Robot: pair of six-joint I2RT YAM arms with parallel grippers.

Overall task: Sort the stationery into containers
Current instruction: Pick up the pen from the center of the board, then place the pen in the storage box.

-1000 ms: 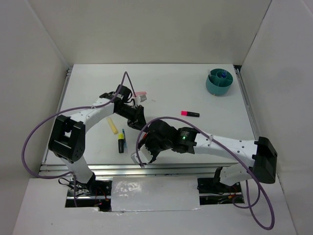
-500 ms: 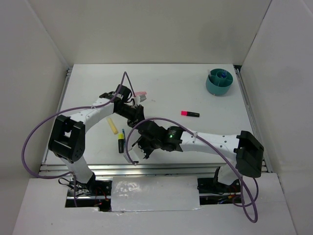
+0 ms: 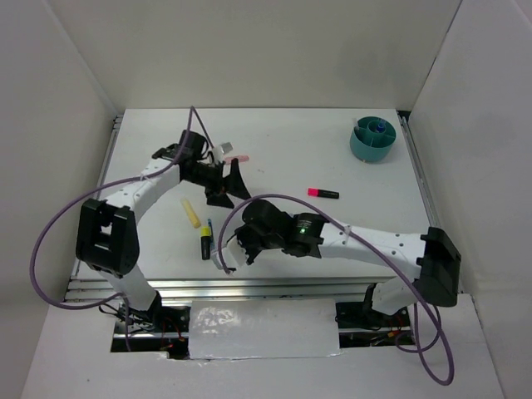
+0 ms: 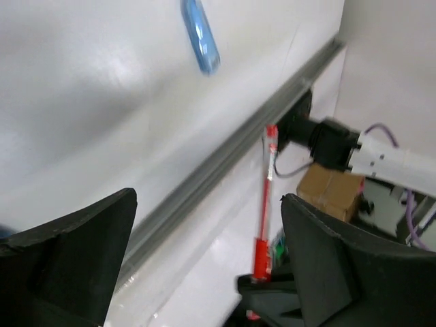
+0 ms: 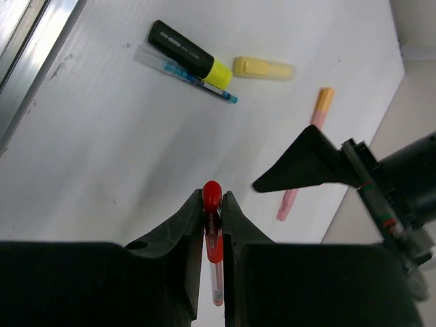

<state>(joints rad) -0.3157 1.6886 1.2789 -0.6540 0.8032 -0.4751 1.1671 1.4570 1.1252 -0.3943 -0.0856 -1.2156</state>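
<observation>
In the right wrist view my right gripper (image 5: pixel 212 197) is shut on a red pen (image 5: pixel 214 235), cap end up between the fingertips. From above, this gripper (image 3: pixel 236 251) hangs well above the table's front left. The left gripper (image 3: pixel 225 179) stands open and empty just behind it; its view shows the red pen (image 4: pixel 266 197) ahead, apart from its fingers. On the table lie a yellow-black highlighter (image 5: pixel 188 54), a blue pen (image 5: pixel 182 73), a yellow marker (image 5: pixel 264 68), an orange-pink pen (image 5: pixel 323 101) and a pink-black highlighter (image 3: pixel 322 194). The teal container (image 3: pixel 371 141) stands far right.
A blue item (image 3: pixel 379 127) sits inside the teal cup. The metal rail (image 3: pixel 249 285) runs along the table's front edge, below the right gripper. White walls enclose the table on three sides. A purple cable (image 3: pixel 58 224) loops beside the left arm.
The left gripper opened and drew back up and left, away from the red pen. The right gripper closed on that pen and now holds it alone.
</observation>
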